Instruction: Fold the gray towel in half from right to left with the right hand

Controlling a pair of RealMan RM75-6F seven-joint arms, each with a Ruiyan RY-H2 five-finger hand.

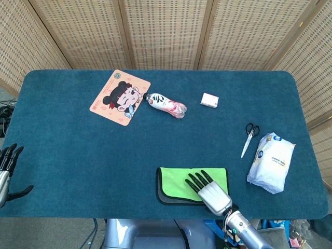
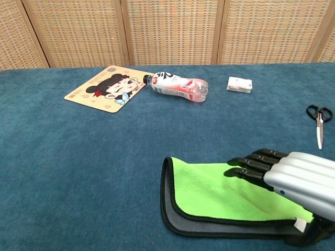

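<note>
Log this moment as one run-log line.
stage: fold laid | towel: doubled, green side up, gray edge beneath | right hand: over towel, fingers extended, holding nothing | left hand: idle at table's left edge

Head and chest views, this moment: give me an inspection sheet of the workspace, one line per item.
Surface: teal cloth-covered table, flat.
Job's things: towel lies folded at the near edge, green face up, gray layer showing beneath along its left and near sides.
Clutter: cartoon mat, bottle on its side, small white box, scissors, white packet.
Hands: right hand over the towel's right part, fingers extended, holding nothing; left hand over the table's left edge, open.
Cables: dark cables on the floor at far left.
Surroundings: woven screen panels behind.
</note>
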